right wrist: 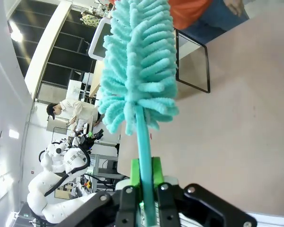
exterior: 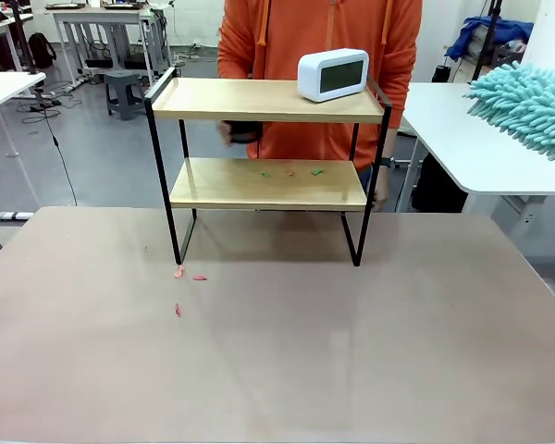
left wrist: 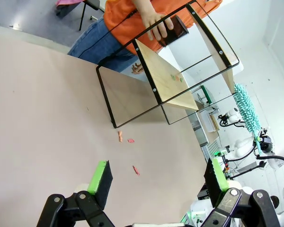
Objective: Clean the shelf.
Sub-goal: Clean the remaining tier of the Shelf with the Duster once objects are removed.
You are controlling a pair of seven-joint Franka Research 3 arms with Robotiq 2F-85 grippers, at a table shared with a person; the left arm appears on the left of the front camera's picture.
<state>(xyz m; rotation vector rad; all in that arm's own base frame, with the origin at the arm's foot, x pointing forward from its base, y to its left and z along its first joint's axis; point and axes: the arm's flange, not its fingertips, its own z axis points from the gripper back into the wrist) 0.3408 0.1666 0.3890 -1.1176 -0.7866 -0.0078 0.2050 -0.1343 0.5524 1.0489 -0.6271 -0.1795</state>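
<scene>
Right wrist view: right pincer (right wrist: 146, 172) closed tight on the handle of a fluffy teal chenille duster (right wrist: 139, 61), held in the air. Left pincer (left wrist: 158, 177) wide open, empty, above the brown table (exterior: 351, 351). Two-tier wood-and-black-frame shelf (exterior: 231, 99) stands mid-table by the far edge. White digital clock (exterior: 333, 74) on its top board's right end, green scraps (exterior: 291, 172) on the lower board, red scraps (exterior: 190, 276) by its near-left leg.

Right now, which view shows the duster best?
Right wrist view: the duster shows large, handle clamped in the right pincer. Front view catches part of its head at the right edge; left wrist view shows it small, far off.
</scene>
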